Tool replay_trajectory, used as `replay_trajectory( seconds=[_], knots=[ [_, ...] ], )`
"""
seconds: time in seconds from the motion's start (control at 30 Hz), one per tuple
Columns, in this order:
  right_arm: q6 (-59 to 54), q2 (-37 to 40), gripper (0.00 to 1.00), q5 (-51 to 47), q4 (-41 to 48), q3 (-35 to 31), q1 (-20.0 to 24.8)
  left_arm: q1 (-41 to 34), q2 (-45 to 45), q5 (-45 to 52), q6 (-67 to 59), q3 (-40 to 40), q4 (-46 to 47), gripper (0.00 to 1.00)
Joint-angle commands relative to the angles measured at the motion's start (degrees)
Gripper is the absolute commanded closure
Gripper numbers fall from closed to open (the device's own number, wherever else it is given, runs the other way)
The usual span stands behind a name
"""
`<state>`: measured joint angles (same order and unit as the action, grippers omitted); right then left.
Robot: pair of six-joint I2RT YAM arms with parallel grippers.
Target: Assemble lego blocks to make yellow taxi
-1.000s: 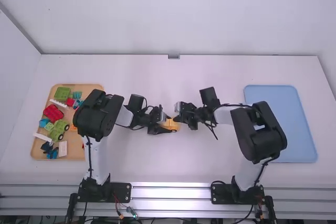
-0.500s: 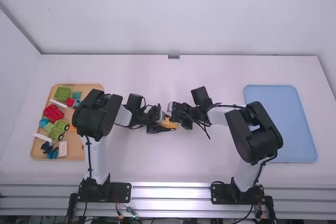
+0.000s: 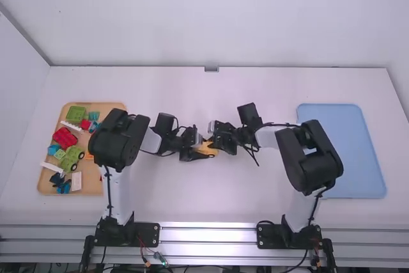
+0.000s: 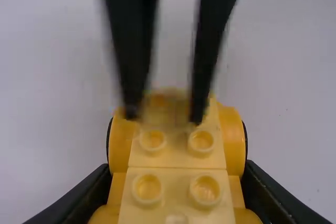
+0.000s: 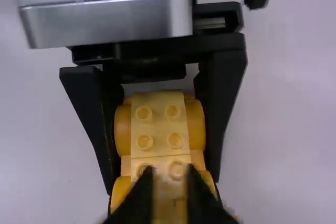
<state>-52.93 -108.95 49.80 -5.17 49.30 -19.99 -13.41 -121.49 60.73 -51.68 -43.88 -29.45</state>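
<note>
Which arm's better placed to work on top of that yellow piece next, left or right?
Probably the right. Its tool is over one end of the studded yellow piece, while the left tool clamps the sides, so it seems better suited to steadying.

The left gripper (image 3: 208, 151) closely faces the right gripper (image 3: 212, 144).

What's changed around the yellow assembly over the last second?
The right end effector moved left over the yellow block assembly, then eased slightly back right. I can't make out any new grasp or release. The left end effector stays clamped on the assembly; wooden tray and blue tray are unchanged.
</note>
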Motion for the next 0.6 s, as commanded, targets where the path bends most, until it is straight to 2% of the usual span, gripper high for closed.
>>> replay_trajectory(
  seconds=[0.0,0.03,0.1,0.17,0.2,0.23,0.27,0.3,0.5,0.57],
  knots=[
    [3.3,7.4,0.15,0.1,0.1,-0.2,2.7,-0.4,-0.6,1.2,1.3,0.1,0.5,0.47],
    [4.2,8.2,0.01,-0.5,0.1,-0.2,3.2,-0.4,-0.6,1.2,1.3,0.0,0.5,0.47],
    [7.2,10.6,0.01,-2.9,0.3,-0.2,4.6,-0.5,-0.6,1.2,1.3,0.0,0.4,0.45],
    [9.1,13.5,0.01,-5.9,3.0,-0.2,5.9,-0.4,-0.6,1.1,1.3,0.1,0.5,0.37],
    [9.0,14.3,0.01,-6.6,4.0,-0.2,6.1,-0.4,-0.6,1.2,1.3,0.1,0.7,0.31],
    [8.9,15.4,0.01,-7.6,6.0,-0.2,6.4,-0.4,-0.6,1.2,1.3,0.0,0.7,0.14],
    [8.4,15.8,0.01,-8.0,7.0,-0.2,6.6,-0.4,-0.6,1.1,1.3,0.1,0.6,0.05],
    [7.3,16.0,0.01,-8.1,8.0,-0.2,6.6,-0.4,-0.5,1.2,1.3,0.0,0.7,0.01],
    [4.9,16.0,0.01,-8.1,10.0,-0.2,6.1,1.3,1.0,0.6,5.7,-0.6,2.7,0.01],
    [4.9,16.0,0.01,-8.1,9.9,-0.2,5.4,3.0,3.7,-1.1,7.2,-1.3,7.9,0.01]
  ],
)
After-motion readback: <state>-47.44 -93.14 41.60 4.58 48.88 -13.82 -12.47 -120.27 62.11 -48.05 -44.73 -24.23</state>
